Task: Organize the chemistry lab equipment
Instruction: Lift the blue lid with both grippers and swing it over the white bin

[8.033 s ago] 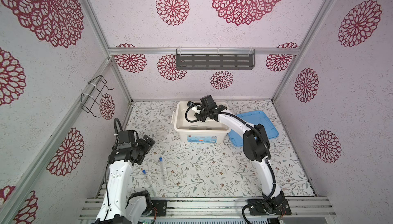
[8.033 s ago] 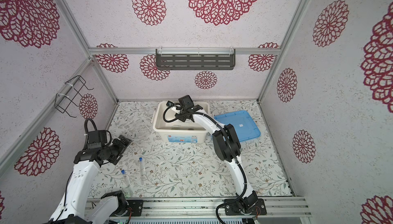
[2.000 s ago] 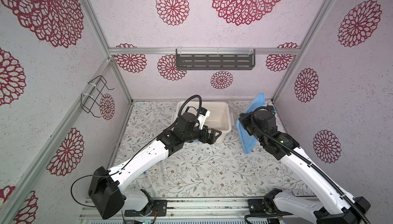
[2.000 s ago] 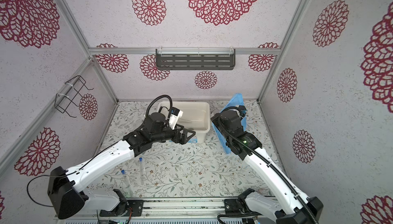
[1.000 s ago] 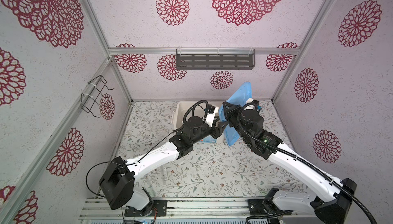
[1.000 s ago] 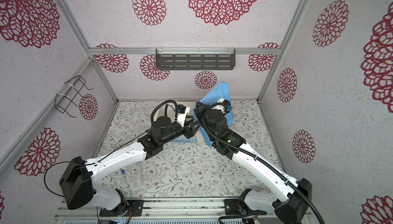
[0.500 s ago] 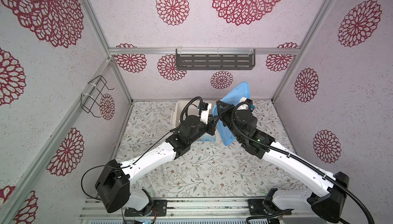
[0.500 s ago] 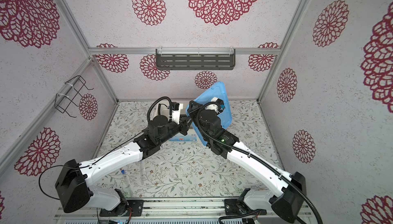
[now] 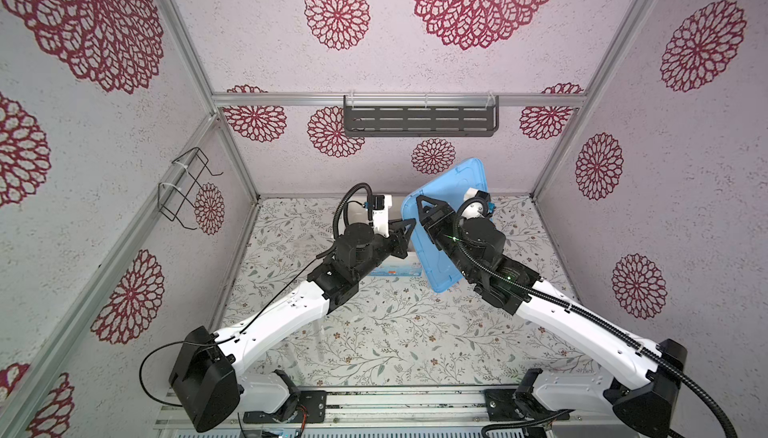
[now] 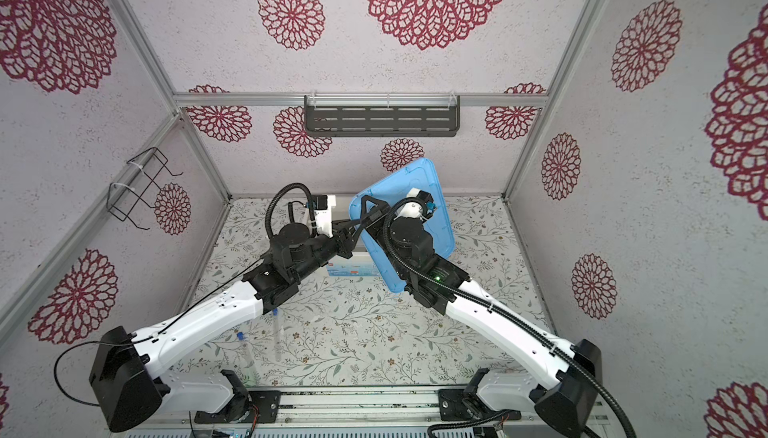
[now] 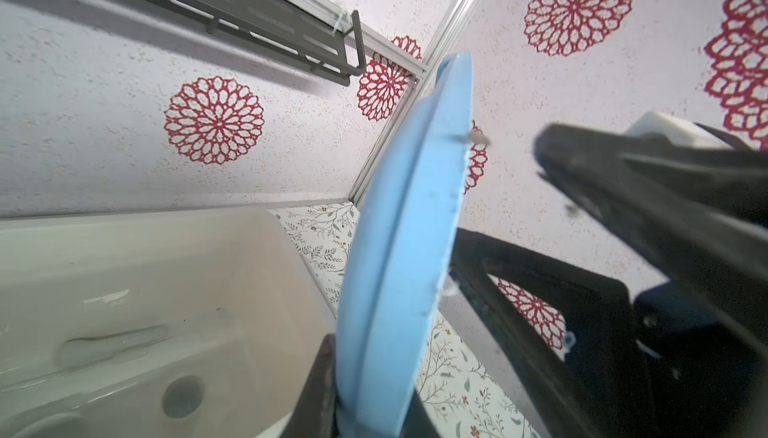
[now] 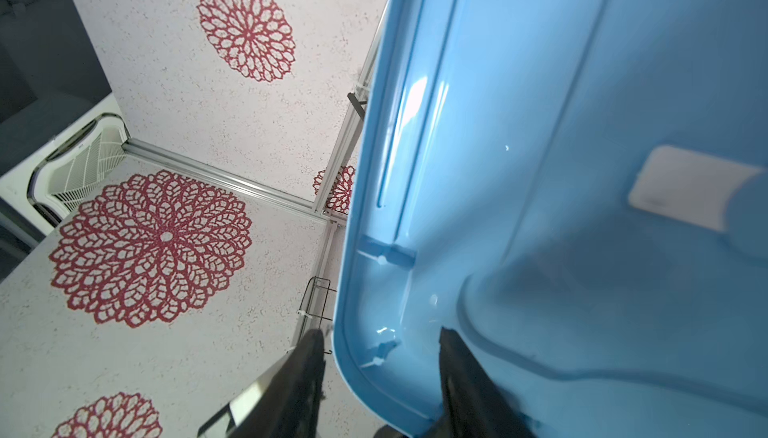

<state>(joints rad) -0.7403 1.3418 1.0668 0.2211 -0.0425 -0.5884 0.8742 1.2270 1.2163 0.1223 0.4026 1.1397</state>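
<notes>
Blue lid aloft, left gripper clamping rim (right gripper spread).

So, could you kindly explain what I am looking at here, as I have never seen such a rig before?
These are two white robot arms, the left arm and the right arm, each ending in a two-fingered gripper. Two pictures look down on the whole booth from overhead. The other two come from cameras on the arms' wrists, so they show close-ups.

On the floral table lie a clear tube with a blue cap and a second tube. Beyond them stands a white bin.

The left gripper is shut on the edge of a blue lid, which stands tilted in the air. The right gripper is open, its fingers astride the lid's rim without clamping it.
</notes>
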